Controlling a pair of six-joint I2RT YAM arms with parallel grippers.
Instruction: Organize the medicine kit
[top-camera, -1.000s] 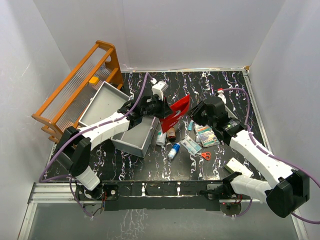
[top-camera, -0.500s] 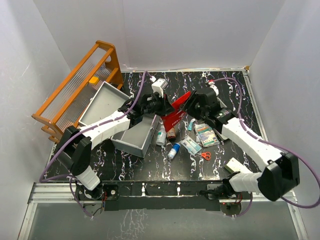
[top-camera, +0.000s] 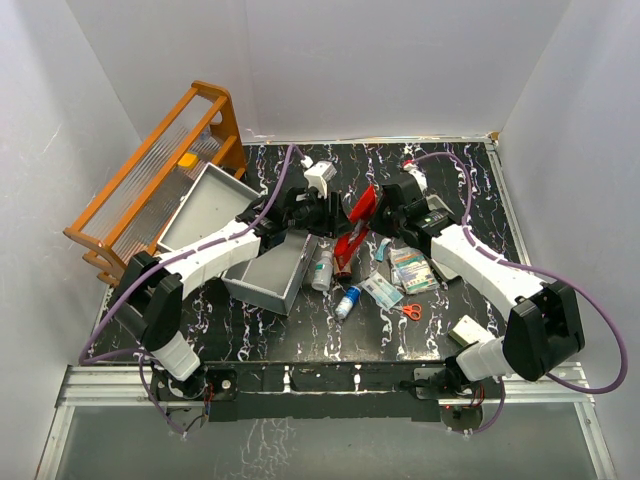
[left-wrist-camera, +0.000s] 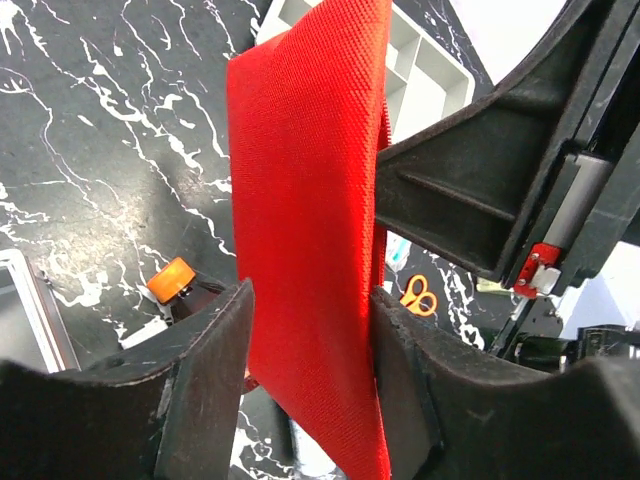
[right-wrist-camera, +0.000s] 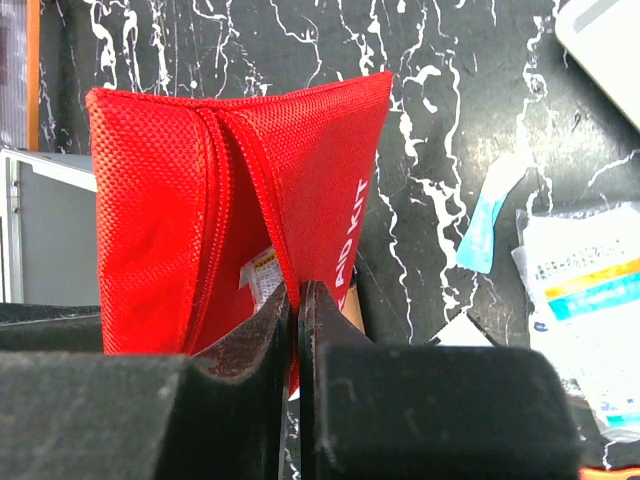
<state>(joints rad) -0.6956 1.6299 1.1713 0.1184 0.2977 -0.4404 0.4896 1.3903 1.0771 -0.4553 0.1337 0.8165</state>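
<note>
A red soft pouch (top-camera: 355, 225) hangs edge-on above the middle of the table, between the two arms. My right gripper (top-camera: 374, 214) is shut on the pouch's edge beside the zipper, and in the right wrist view the fingers (right-wrist-camera: 297, 290) pinch the red fabric (right-wrist-camera: 160, 200). My left gripper (top-camera: 334, 214) is on the other side. Its fingers (left-wrist-camera: 310, 300) stand apart with the pouch (left-wrist-camera: 300, 150) between them, and lower down there is a gap at one finger. The medicine kit (top-camera: 272, 272), a light-grey box, lies open at the left, its lid (top-camera: 205, 205) folded back.
An orange rack (top-camera: 160, 170) stands at the far left. Under the pouch lie small bottles (top-camera: 322, 270), a blue-capped vial (top-camera: 347, 300), flat packets (top-camera: 410, 268) and orange scissors (top-camera: 412, 311). A white divided box (top-camera: 468, 331) sits at the right.
My right gripper has swung left to the pouch and shut on its edge. My left gripper's fingers have parted. The pouch has turned more upright.
</note>
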